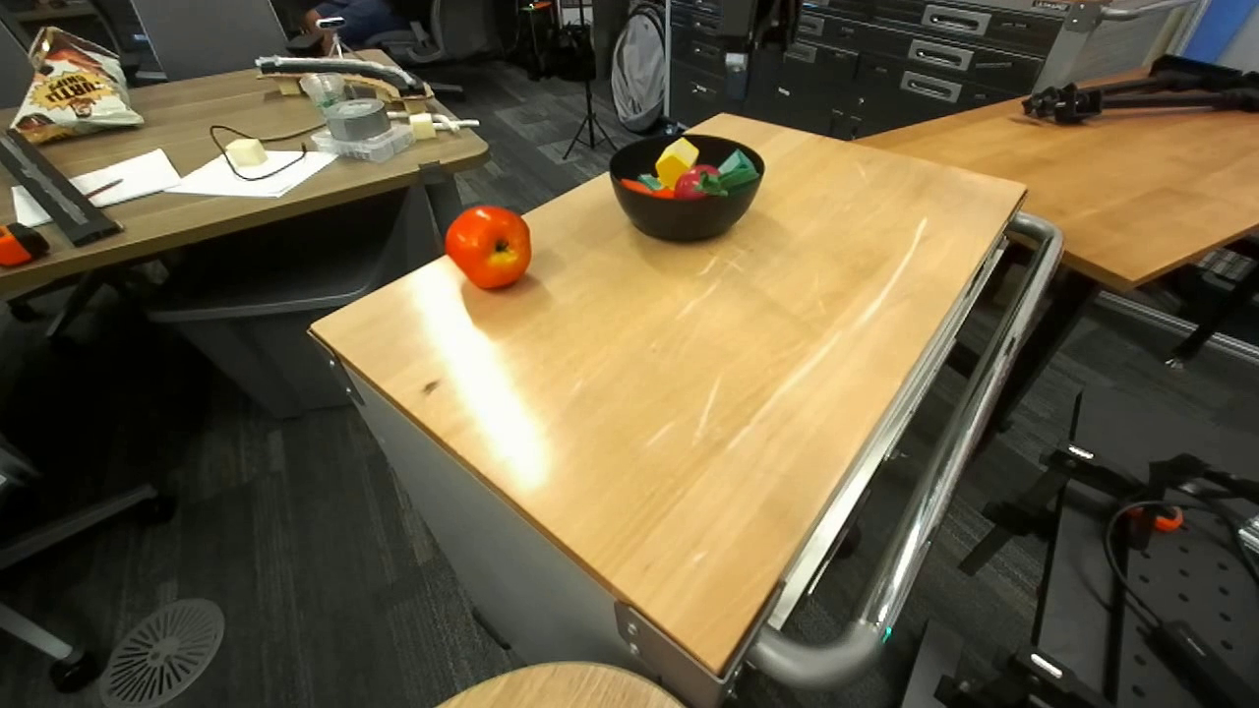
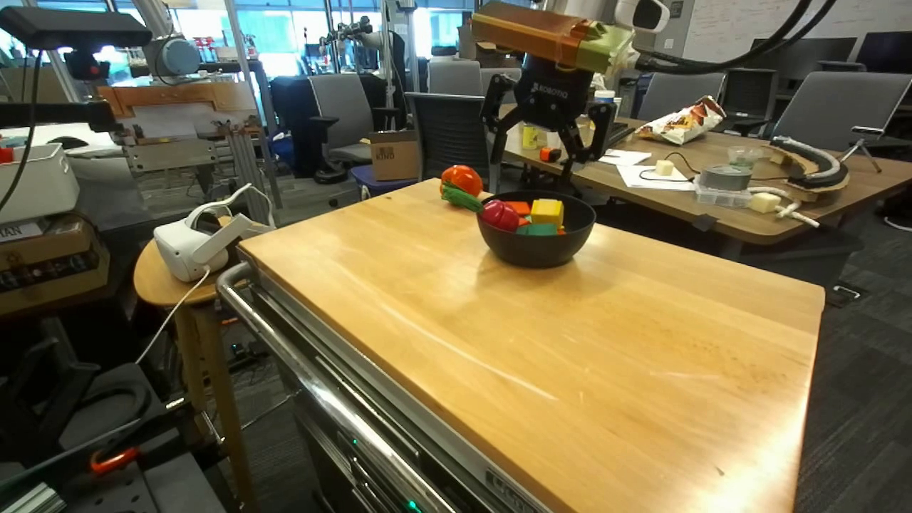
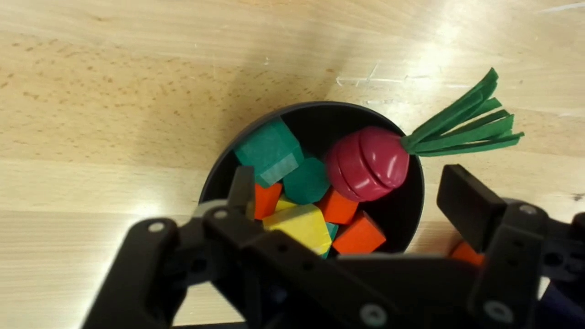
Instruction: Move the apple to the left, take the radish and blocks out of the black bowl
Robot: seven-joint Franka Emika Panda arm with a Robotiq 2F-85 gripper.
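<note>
The black bowl (image 1: 689,218) (image 2: 536,248) stands upright on the wooden top in both exterior views. Inside it, the wrist view shows the dark-red radish (image 3: 368,162), its green leaves hanging over the rim. Around the radish lie several blocks: a yellow block (image 3: 299,226), a green block (image 3: 269,148) and a red-orange block (image 3: 359,235) among them. The red-orange apple (image 1: 489,248) (image 2: 462,180) rests outside the bowl; only a sliver of the apple (image 3: 466,253) shows past a finger in the wrist view. Above the bowl hangs my gripper (image 2: 533,174) (image 3: 356,198), wide open and holding nothing.
A metal handle (image 1: 944,482) (image 2: 335,406) runs along one side of the wooden cart top (image 1: 689,393). Behind stands a desk (image 1: 226,108) with tape, paper and a chips bag (image 1: 74,88). A white headset (image 2: 199,242) sits on a stool beside the cart.
</note>
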